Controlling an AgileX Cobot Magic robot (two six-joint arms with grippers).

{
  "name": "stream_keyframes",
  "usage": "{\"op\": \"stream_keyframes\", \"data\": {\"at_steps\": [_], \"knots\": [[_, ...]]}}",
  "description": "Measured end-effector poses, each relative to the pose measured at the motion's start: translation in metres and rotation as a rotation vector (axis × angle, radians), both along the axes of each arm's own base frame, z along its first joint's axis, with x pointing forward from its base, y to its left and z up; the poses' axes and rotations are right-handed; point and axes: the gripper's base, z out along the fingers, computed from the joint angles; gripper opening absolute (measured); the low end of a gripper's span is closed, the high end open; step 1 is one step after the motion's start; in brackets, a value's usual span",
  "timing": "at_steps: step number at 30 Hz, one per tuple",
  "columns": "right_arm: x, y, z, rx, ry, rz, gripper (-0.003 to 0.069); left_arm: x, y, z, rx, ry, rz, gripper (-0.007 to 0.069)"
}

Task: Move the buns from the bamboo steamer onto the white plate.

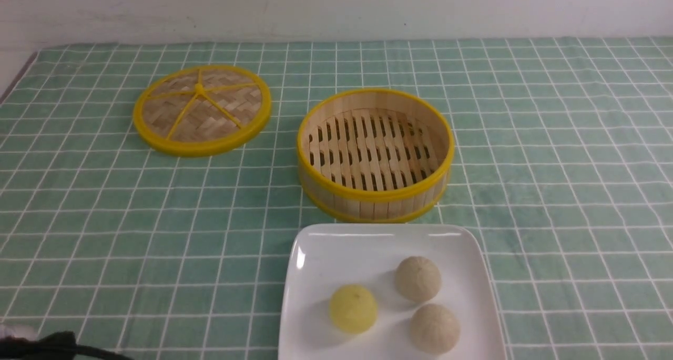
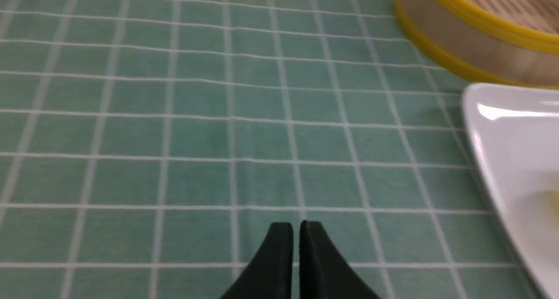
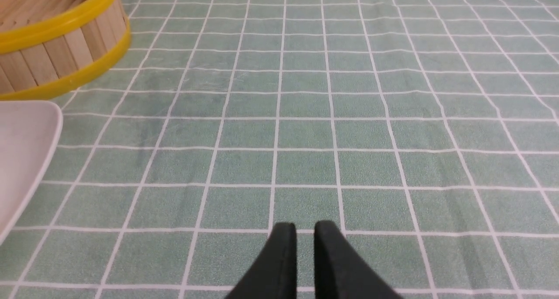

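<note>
buns: yellow one (image 1: 353, 308) and cream one (image 1: 418, 278) both sitting on the white plate (image 1: 326, 255), next to a third tan ball (image 1: 434, 328)
steamer (image 1: 375, 192): empty, just behind plate
left gripper (image 2: 297, 229): basically closed, holding nothing
right gripper (image 3: 305, 231): cracked open a little, holding nothing

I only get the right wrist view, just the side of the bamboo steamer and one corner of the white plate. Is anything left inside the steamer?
Observer: No. The front view looks into the bamboo steamer and shows only its bare slatted floor.
Operator: So where did the buns end up?
Observer: On the white plate. There is a yellow bun, a far beige bun and a near beige ball, none of them touching.
Operator: And the lid?
Observer: The woven lid lies flat on the checked cloth. It is to the steamer's left and a little farther back, clear of it.
</note>
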Motion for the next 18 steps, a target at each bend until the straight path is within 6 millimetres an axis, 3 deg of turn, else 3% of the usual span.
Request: {"op": "stream_keyframes", "data": {"at_steps": [8,18], "knots": [[0.000,0.000,0.000,0.000,0.000,0.000,0.0101,-0.011,0.014,-0.027,0.028,-0.106,0.219,0.0064],[0.000,0.000,0.000,0.000,0.000,0.000,0.0111,-0.013,0.013,-0.037,0.031,-0.135,0.209,0.0071]]}}
